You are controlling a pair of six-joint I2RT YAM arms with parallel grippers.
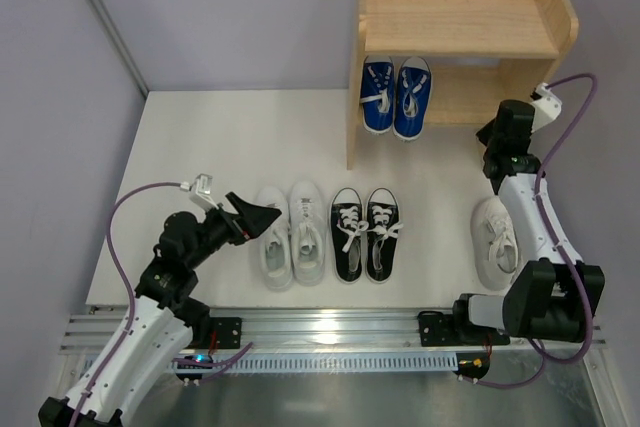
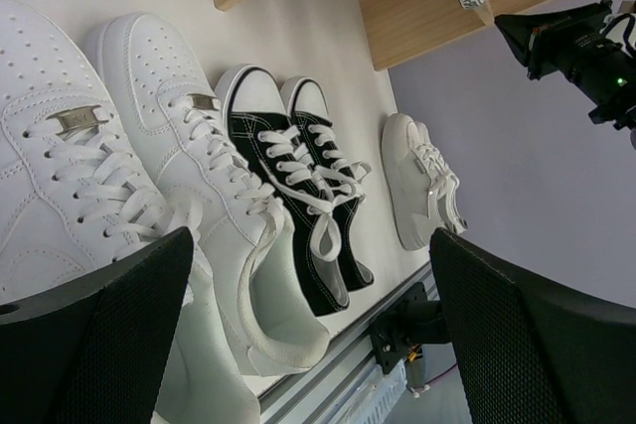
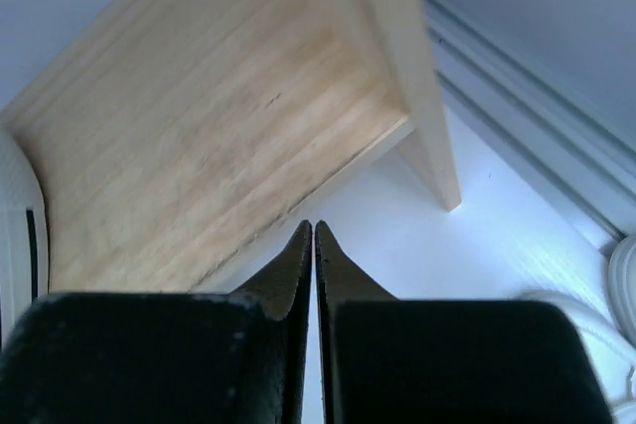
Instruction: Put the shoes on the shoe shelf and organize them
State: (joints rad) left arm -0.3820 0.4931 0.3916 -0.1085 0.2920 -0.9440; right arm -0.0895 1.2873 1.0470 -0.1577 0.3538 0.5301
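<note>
White leather pair (image 1: pixel 292 235): on the desk (image 1: pixel 200 147), just ahead of the left tool (image 1: pixel 265 217).
Black pair (image 1: pixel 364 234): beyond the white leather pair from that tool.
Left tool: fingers wide apart, empty.
Blue pair (image 1: pixel 395 97): lower tier of the shoe shelf (image 1: pixel 460 22), left of the right tool (image 3: pixel 315 230).
Small white pair (image 1: pixel 495 242): behind the right tool, beside its arm.
Right tool: fingers pressed together, empty, at the lower tier's front edge.

- Your shoe shelf (image 1: pixel 460 22) is pale bare wood, matt, with the grain showing.
- The white low-tops (image 2: pixel 149 76) look like smooth leather with a faint sheen and perforated toes.
- The black sneakers (image 1: pixel 347 239) are matt canvas with smooth white toe caps.
- The blue sneakers (image 1: pixel 411 99) are cloth too.
- On your left gripper (image 1: pixel 260 217), the jaws are matt black with a fine mesh texture.
- The tabletop (image 1: pixel 200 137) is smooth, matt white.
</note>
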